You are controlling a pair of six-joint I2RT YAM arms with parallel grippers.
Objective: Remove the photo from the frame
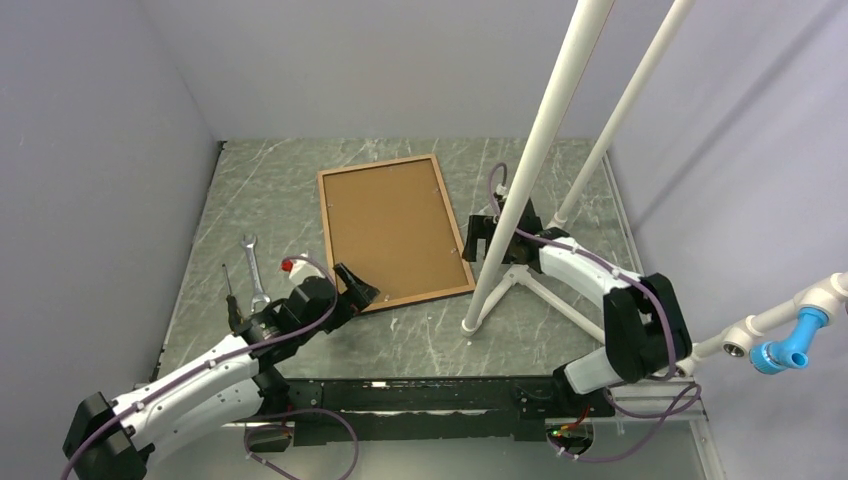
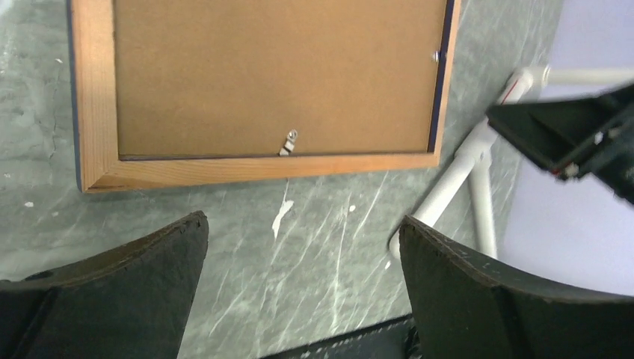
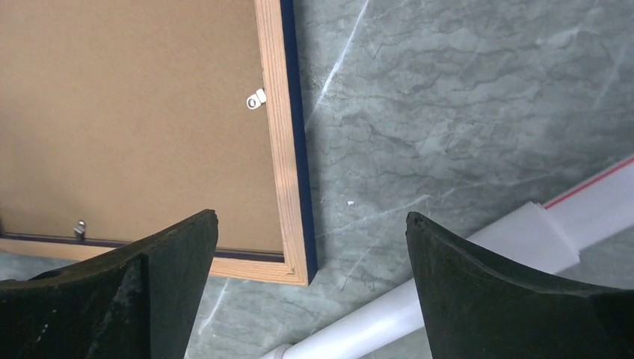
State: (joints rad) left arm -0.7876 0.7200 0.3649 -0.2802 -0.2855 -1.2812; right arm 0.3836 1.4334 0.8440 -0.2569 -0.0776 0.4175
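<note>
Left gripper (image 2: 303, 292) and right gripper (image 3: 310, 292) gape empty — the thin navy-edged rectangular wood frame (image 1: 395, 230), back up, looks light, stiff: pinch its rim.

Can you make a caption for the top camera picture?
Frame lying back-up on the marble table, open left fingers and right fingers near it.

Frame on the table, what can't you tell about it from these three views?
Photo: unseen in every view; the frame lies back up, its brown backing board covering it.
Frame's far part: cut by the top edge in the left wrist view, by top and left edges in the right wrist view.
Clips: too small in the top view.
</note>
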